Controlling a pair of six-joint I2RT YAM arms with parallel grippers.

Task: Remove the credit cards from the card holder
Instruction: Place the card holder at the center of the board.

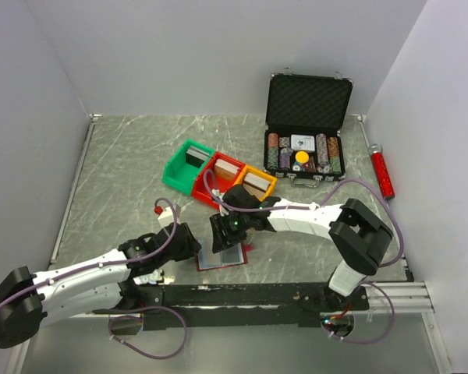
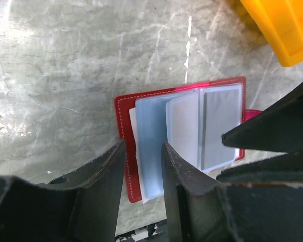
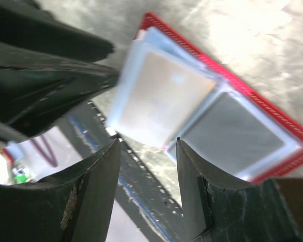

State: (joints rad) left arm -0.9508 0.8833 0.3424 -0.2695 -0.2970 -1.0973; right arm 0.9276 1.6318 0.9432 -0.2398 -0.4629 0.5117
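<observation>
— Grey marbled surface (image 1: 125, 156), white walls round it, and the card holder (image 2: 123, 113) lies opened flat close to the near edge, right between the two arms. See it?

— I do. Red cover down, clear sleeves fanned upward. Are the credit cards (image 2: 219, 126) out?

— None is, I'd say. The pale ones sit inside their sleeves, and nothing loose lies beside the holder.

— Why are both arms so close?

— My guess is that one pins and one pulls. The left gripper (image 2: 143, 147) hangs over the holder's left edge. Its fingers are part-way apart and straddle the outer blue sleeve. I can't see anything clamped between them.

— And the other?

— The right gripper (image 3: 147, 142) reaches across from the right, tilted down over the sleeves. Its jaws are moderately apart with nothing between them. One fingertip points at the grey card on the right-hand page.

— Sensible. A holder that light would probably slide or flip shut if tugged.

— Likely. The coloured bins (image 1: 218, 171) and the chip case (image 1: 308, 117) stand further back, well out of it.
</observation>
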